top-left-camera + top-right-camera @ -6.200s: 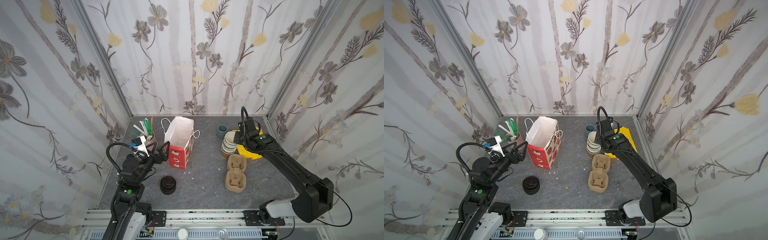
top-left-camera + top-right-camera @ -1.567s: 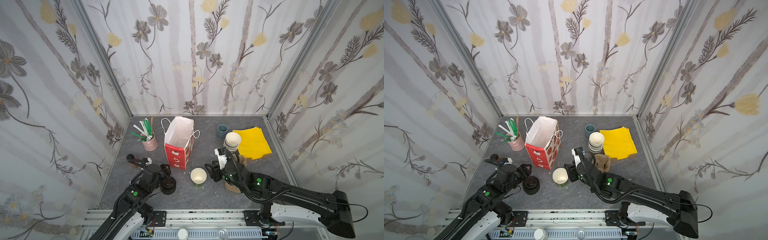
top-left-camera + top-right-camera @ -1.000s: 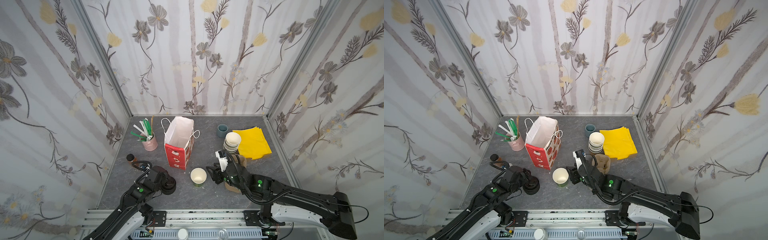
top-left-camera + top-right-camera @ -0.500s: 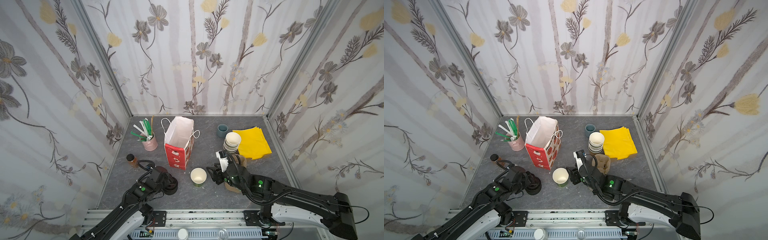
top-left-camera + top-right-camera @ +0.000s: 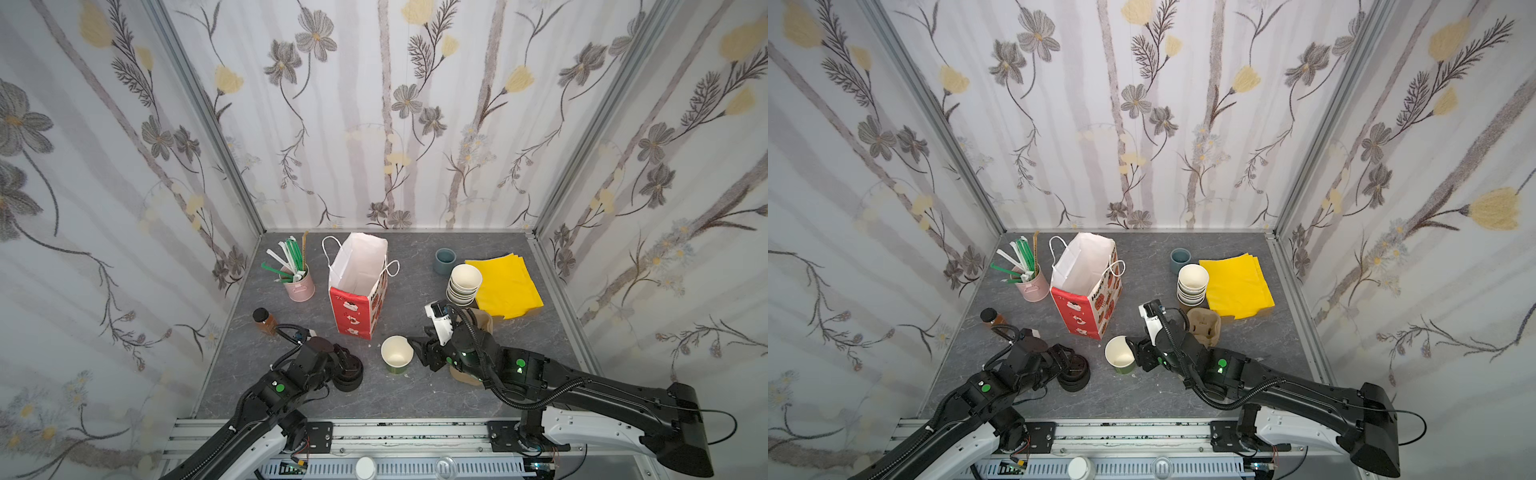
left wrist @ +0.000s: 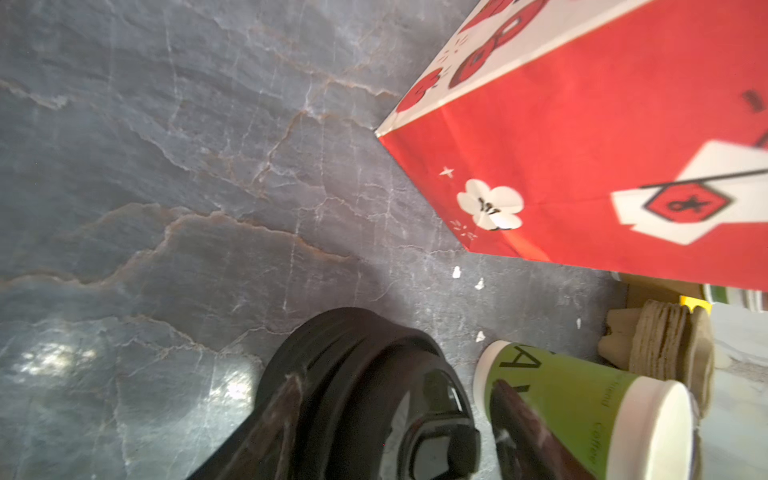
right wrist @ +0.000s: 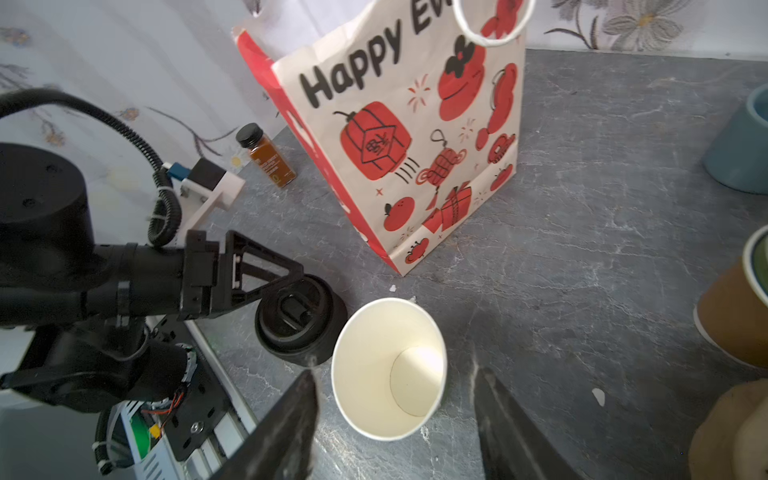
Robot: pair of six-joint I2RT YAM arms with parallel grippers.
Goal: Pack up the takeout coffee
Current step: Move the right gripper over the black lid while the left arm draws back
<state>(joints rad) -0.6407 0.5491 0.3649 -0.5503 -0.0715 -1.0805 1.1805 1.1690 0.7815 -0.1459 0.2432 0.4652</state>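
Both spread wide: left gripper (image 6: 395, 384) straddles the black lid stack (image 6: 345, 345), right gripper (image 7: 392, 372) flanks the paper cup (image 5: 397, 356) (lidless, on the bench (image 5: 415, 399)).

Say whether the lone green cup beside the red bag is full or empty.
Empty: the green cup shows its bare white inside down to the bottom.

Bare tabletop (image 5: 415, 293) between paper bag (image 5: 358, 307) and cup stack (image 5: 463, 282), lid stack (image 5: 349, 377) front-left

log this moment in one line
left gripper: around black lid stack, grip unclear | right gripper: open beside lidless cup | bag: cup not inside
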